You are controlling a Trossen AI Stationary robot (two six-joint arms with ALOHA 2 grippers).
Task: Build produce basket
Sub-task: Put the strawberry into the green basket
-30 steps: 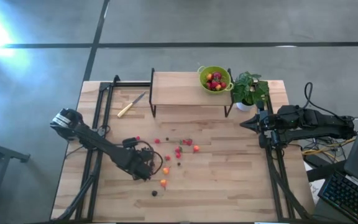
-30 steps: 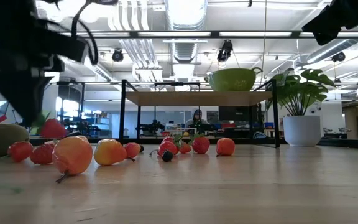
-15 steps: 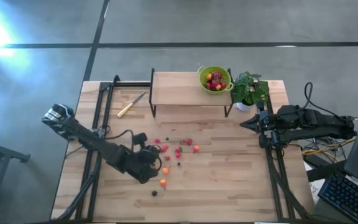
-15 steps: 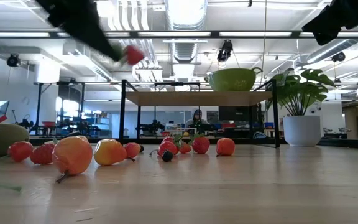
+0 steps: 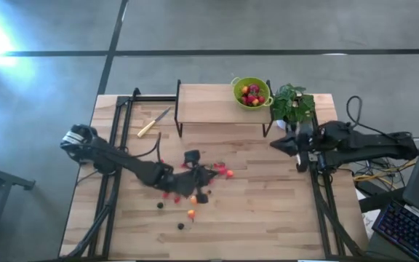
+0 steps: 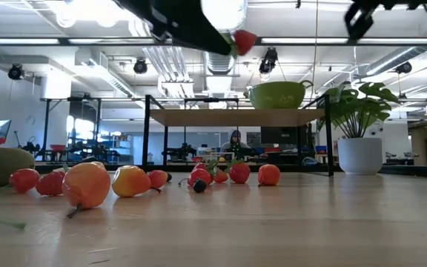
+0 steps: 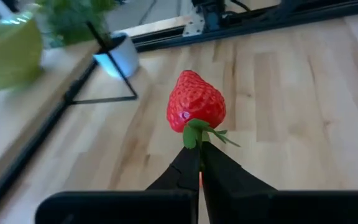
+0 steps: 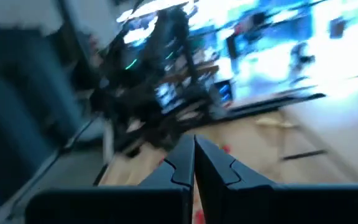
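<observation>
My left gripper [image 5: 211, 175] hangs above the middle of the table, shut on a red strawberry [image 7: 196, 107] that shows high up in the low view [image 6: 245, 41]. The lime-green produce basket [image 5: 251, 92] stands on a raised wooden shelf [image 5: 217, 105] at the far side, with several red fruits inside. More small red, orange and dark produce [image 5: 193, 198] lies loose on the table below the left arm. My right gripper [image 5: 273, 144] is shut on nothing, held in the air near the right edge by the potted plant. My left gripper pinches the strawberry's green leafy cap [image 7: 197, 132] between its two fingertips, at their free ends only. The fingers come from the table's left, slanting slightly downward. The berry sticks out beyond the tips, pointed end away from them, lifted clear of the table.
A potted plant [image 5: 291, 105] stands right of the shelf, close to my right gripper. A yellow-handled knife [image 5: 153, 122] lies far left. A brownish-green oval fruit [image 6: 2, 165] rests at the left in the low view. Black shelf legs [image 5: 178, 127] stand on the table.
My left gripper has risen from the table with the strawberry, gone toward the table's right and far side, and tipped up from pointing down to nearly level. My right gripper has shifted a little toward the table's left and tipped up to level.
</observation>
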